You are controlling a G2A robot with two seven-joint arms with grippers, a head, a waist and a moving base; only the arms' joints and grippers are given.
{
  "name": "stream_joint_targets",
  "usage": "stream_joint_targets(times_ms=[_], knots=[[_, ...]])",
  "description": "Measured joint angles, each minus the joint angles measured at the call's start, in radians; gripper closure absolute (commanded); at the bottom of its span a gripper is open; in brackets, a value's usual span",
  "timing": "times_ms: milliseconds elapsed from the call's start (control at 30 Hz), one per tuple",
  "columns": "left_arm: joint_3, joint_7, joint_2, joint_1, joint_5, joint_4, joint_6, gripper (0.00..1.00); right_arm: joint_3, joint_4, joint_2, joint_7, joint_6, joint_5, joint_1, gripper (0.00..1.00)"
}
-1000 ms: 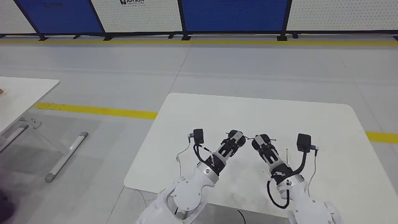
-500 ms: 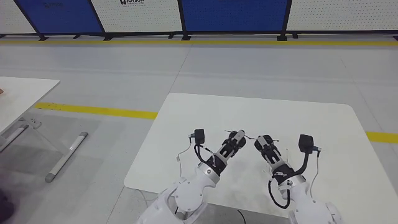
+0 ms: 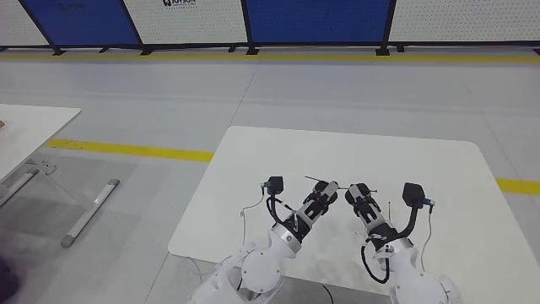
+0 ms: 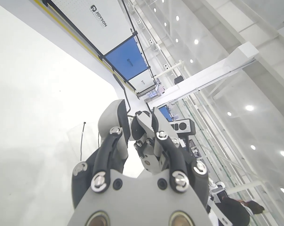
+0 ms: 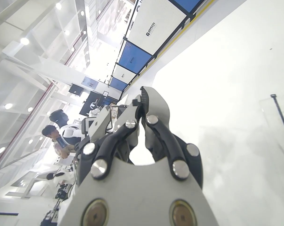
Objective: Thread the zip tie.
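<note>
left tool [image 3: 330, 188] just beside right tool [image 3: 353, 191] | zip tie [image 3: 314, 179] apparently spanning both tips | above table [image 3: 354, 148]

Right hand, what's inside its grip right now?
A small black bit of the zip tie, probably its head, sits pinched at the closed tips of the right hand. Whatever lies deeper between the fingers is covered.

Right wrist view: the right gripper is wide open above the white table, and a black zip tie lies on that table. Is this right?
No. The right wrist view shows the right gripper shut, its tips pinching a small black piece. The rest holds: it is above the white table, and a black zip tie lies on that table.
</note>
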Motion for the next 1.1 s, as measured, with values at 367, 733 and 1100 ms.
stream_joint_targets(times_ms=[367, 733, 1100], knots=[[0.0, 0.003, -0.004, -0.012, -0.011, 0.023, 0.011, 0.93, 0.001, -0.002, 0.002, 0.001, -0.024, 0.007, -0.008, 1.0], [-0.003, 0.01, -0.006, -0.008, -0.005, 0.025, 0.016, 1.0, 0.001, -0.003, 0.003, -0.002, -0.03, 0.005, -0.011, 1.0], [-0.006, -0.018, -0.006, 0.001, -0.041, 0.009, -0.007, 1.0, -0.003, -0.001, 0.005, 0.031, -0.042, 0.009, -0.006, 1.0]])
